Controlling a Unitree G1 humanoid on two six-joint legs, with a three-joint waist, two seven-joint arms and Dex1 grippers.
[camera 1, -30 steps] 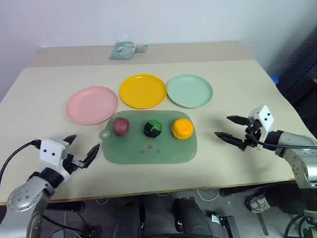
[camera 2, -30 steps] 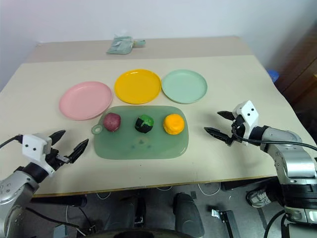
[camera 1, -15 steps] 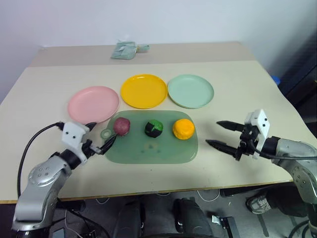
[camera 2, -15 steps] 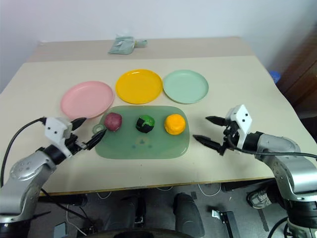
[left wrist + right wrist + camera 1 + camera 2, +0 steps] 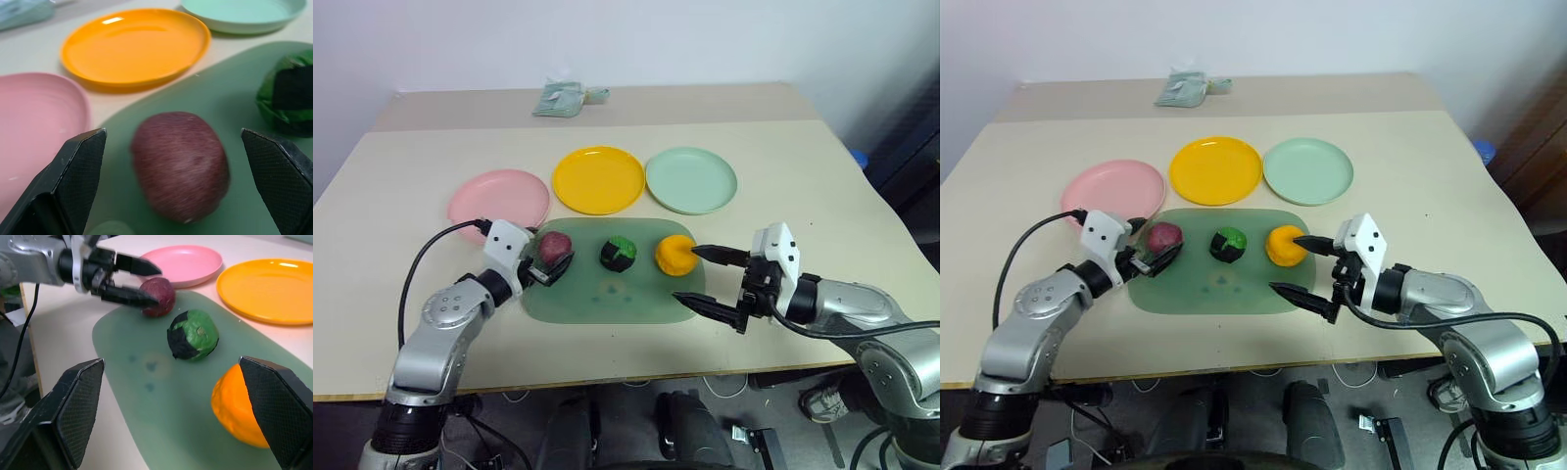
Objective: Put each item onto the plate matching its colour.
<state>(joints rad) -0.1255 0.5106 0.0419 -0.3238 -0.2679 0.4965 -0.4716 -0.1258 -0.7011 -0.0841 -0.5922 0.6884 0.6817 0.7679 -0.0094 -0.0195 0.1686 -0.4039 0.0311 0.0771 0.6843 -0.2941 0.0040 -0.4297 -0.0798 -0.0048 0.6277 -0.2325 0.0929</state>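
Three items lie in a row on a translucent green board [image 5: 617,294]: a reddish-purple one [image 5: 554,249], a green and black one [image 5: 618,253] and an orange one [image 5: 674,255]. Behind the board stand the pink plate [image 5: 499,194], the yellow plate [image 5: 598,179] and the mint plate [image 5: 691,179], all bare. My left gripper [image 5: 551,257] is open, one finger on each side of the purple item [image 5: 181,164], with a gap on both sides. My right gripper [image 5: 684,273] is open at the board's right end, its upper fingertip close beside the orange item [image 5: 239,406].
A folded pale green packet [image 5: 563,98] lies at the far side of the table. A black cable [image 5: 421,269] loops from my left wrist over the table. The table's front edge runs just below the board, and bare tabletop lies to both sides.
Both arms have swung inward to the board. The left gripper came from the table's left front to straddle the purple item. The right gripper moved left to the orange item.
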